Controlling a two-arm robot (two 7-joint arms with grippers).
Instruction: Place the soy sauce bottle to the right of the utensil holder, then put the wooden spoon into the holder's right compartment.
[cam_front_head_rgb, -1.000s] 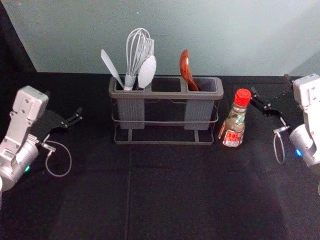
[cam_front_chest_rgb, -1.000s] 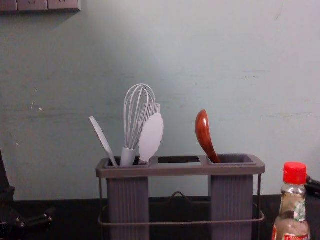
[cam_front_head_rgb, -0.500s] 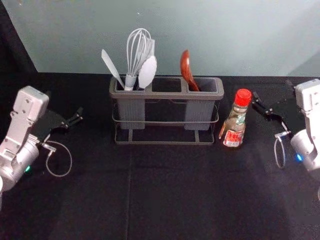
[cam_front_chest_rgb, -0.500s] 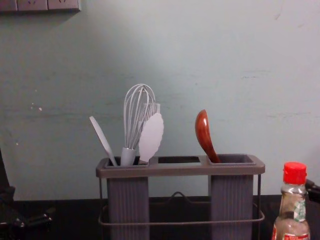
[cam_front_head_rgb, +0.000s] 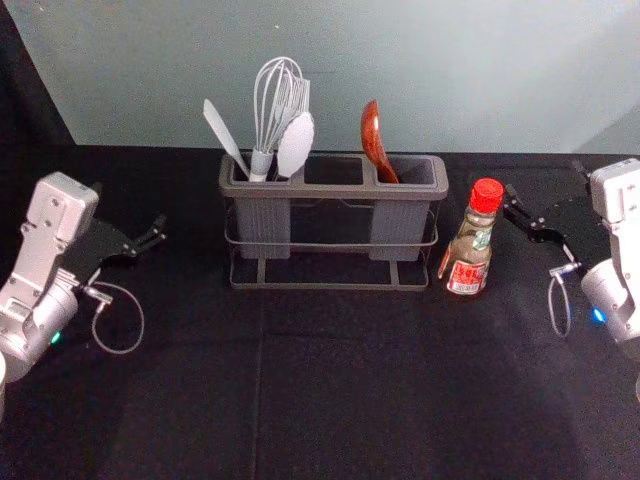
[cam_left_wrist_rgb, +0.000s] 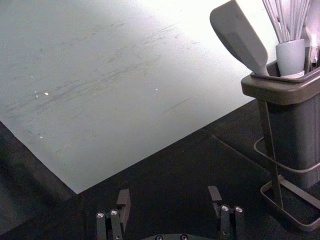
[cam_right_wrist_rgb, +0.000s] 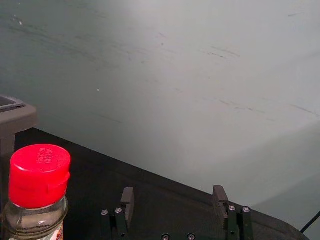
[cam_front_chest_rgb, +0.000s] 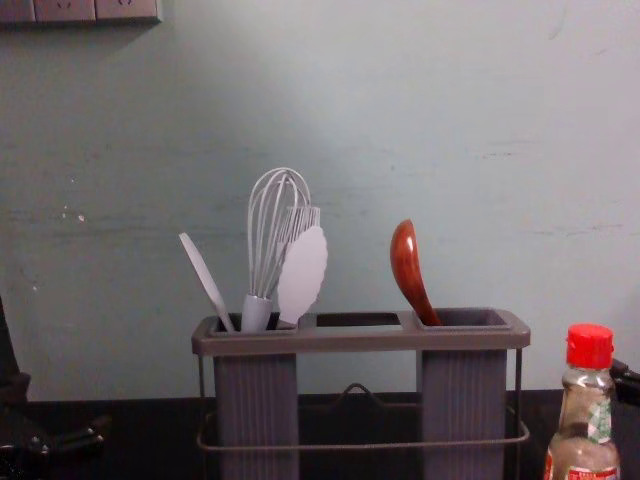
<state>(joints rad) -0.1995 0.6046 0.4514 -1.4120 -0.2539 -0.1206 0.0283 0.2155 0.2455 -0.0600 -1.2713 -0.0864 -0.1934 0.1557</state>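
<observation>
1. Looking down, we see the soy sauce bottle (cam_front_head_rgb: 469, 250) upright just right of the utensil holder (cam_front_head_rgb: 330, 190).
2. We find the wooden spoon (cam_front_head_rgb: 373, 138) leaning in its right compartment.
3. We hold the right gripper (cam_front_head_rgb: 545, 180) spread, right of the bottle; the left gripper (cam_front_head_rgb: 128, 208), spread, is left of the holder.

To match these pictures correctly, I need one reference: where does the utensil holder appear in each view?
Head view: the utensil holder is at upper middle.
Left wrist view: its left end, with the whisk in it.
Right wrist view: a corner of its right end, near the soy sauce bottle.
Chest view: lower middle.
Shared landmark: the pale wall behind it.
</observation>
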